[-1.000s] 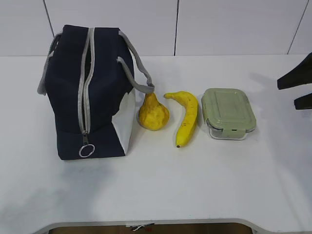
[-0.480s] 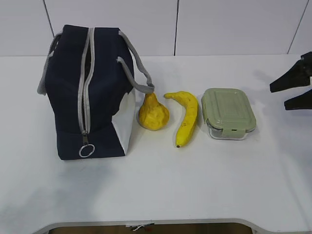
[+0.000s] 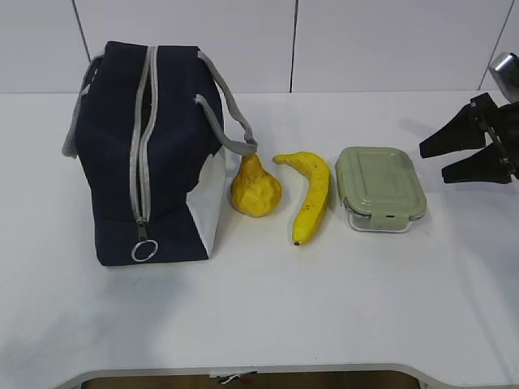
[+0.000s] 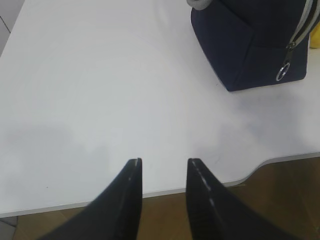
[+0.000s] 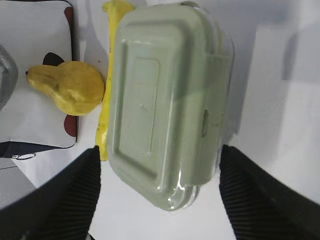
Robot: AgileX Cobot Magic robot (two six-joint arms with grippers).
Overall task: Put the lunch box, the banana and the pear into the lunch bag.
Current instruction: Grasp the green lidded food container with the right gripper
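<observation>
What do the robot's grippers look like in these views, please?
Both have black, tapered fingers. The right gripper's inner pads are ribbed; in the exterior view a silvery rounded part sits above it. The left gripper's fingers show pale specks along their inner edges.

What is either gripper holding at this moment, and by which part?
Nothing is held. The right gripper is open in the air beside the lunch box, not touching it. The left gripper is open over bare table.

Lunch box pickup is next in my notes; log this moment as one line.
right gripper: open, beside lunch box, no contact | left gripper: open, idle | lunch bag: unzipped | banana, pear: on table
</observation>
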